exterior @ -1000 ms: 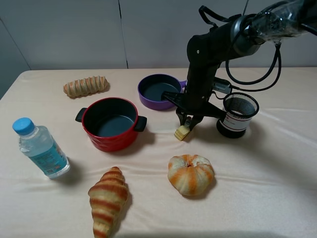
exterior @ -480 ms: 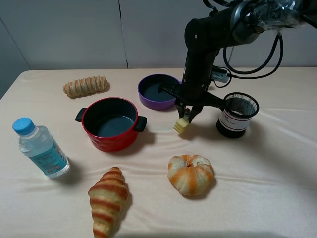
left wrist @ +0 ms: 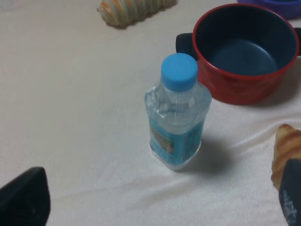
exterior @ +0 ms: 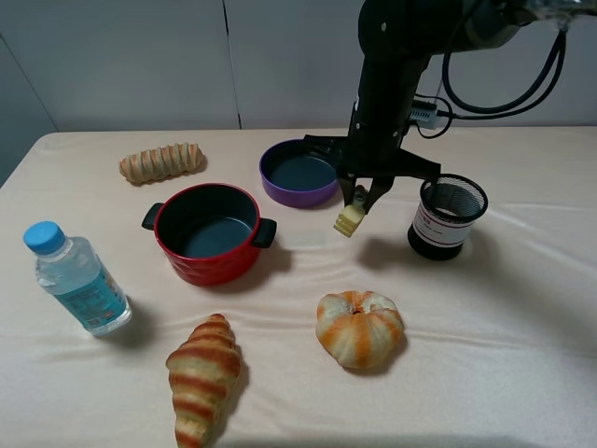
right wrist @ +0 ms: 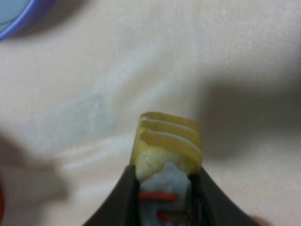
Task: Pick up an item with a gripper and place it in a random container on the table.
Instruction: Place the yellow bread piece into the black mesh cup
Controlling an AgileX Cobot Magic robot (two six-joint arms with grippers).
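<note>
My right gripper (exterior: 359, 198) is shut on the small yellow cake slice (exterior: 350, 220) and holds it in the air above the peach cloth table (exterior: 485, 317), between the purple pan and the black mesh cup (exterior: 449, 217). The right wrist view shows the slice (right wrist: 168, 148) clamped between the two black fingers (right wrist: 123, 197), its white-and-red topping toward the camera. The cup stands upright just right of the gripper. My left gripper (left wrist: 155, 207) is open over the table near the water bottle; only its finger tips show at the view's edges.
A red two-handled pot (exterior: 209, 231) sits left of the slice, a purple pan (exterior: 298, 172) behind it. A round striped bun (exterior: 360, 328) and a croissant (exterior: 202, 374) lie at the front. A water bottle (exterior: 76, 278) stands at left, a long bread (exterior: 162, 161) at back left.
My right gripper has risen with the cake slice, lifting it off the cloth. The left arm has not moved.
</note>
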